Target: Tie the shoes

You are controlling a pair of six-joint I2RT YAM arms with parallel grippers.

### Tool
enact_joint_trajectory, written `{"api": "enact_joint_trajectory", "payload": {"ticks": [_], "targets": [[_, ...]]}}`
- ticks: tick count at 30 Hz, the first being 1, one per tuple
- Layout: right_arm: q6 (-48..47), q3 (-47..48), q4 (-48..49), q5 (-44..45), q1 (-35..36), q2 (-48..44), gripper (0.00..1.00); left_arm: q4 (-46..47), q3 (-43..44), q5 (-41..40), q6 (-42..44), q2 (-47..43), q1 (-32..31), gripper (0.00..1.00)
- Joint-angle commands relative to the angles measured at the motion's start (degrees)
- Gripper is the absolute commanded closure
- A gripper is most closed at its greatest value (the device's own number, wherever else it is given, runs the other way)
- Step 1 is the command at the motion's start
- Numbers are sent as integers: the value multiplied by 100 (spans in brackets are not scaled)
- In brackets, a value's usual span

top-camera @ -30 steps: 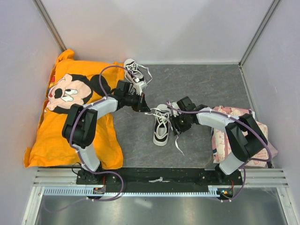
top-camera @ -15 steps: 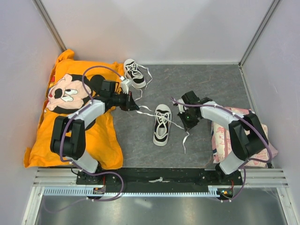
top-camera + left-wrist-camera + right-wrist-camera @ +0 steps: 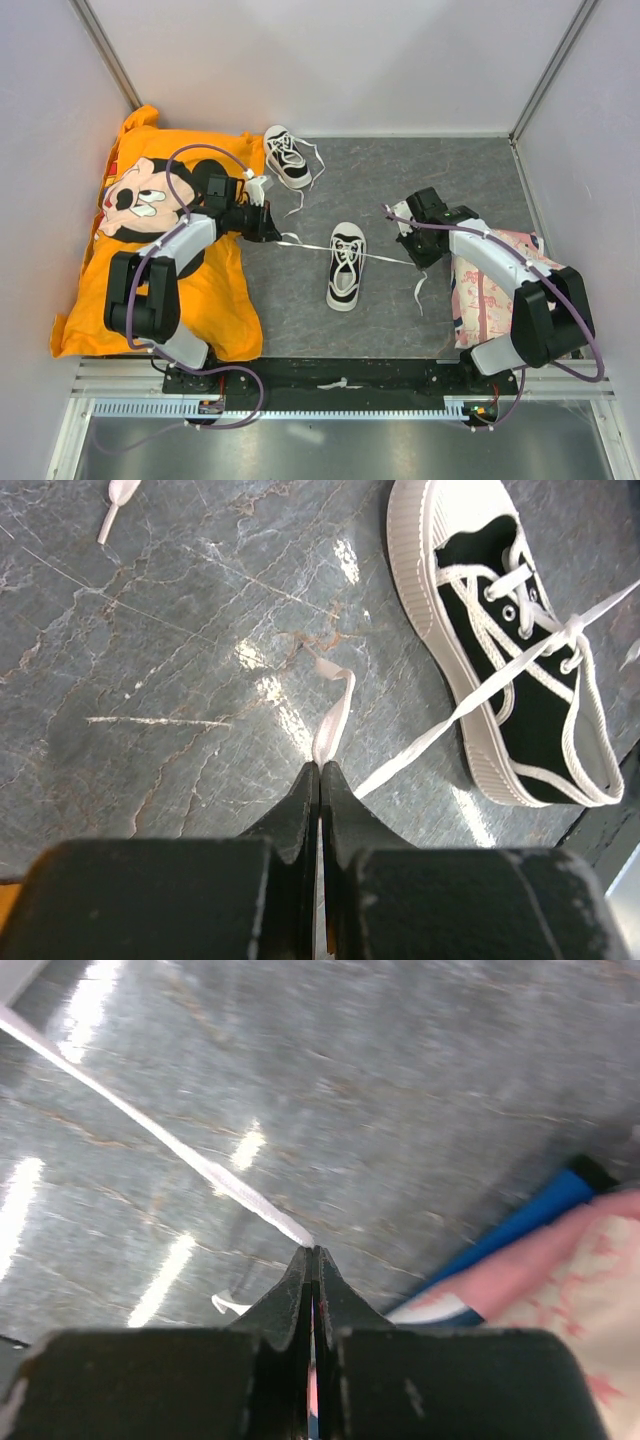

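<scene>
Now the centre shoe's (image 3: pixel 346 268) laces (image 3: pixel 310 245) are being held taut, clamped by left gripper (image 3: pixel 319 770) and right gripper (image 3: pixel 312 1252). Probably a knot is being cinched.

The top view looks down on the whole table (image 3: pixel 400 180) from high at its near edge. Both wrist views skim it closely, and the left one shares the near shoe (image 3: pixel 520 705) with the top.

We see an orange Mickey Mouse shirt (image 3: pixel 90 290) spread at the left, a pink patterned cloth (image 3: pixel 468 310) bunched near right, both on a grey marbled mat (image 3: pixel 430 170).
</scene>
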Motion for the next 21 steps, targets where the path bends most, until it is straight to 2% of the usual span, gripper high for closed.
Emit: {"api": "enact_joint_trajectory", "payload": {"ticks": [1,11,21], "targets": [[-412,168,-161,404,-217,-351,100,-180,-54,-105,458,-333,22,99],[-728,-201,85,686,-393,-273,100,-628,-265,-887,748,-570,49,99],[-500,-60,252,-24,-411,316,100,-699,-599,-413,564,-369,-12,98]]}}
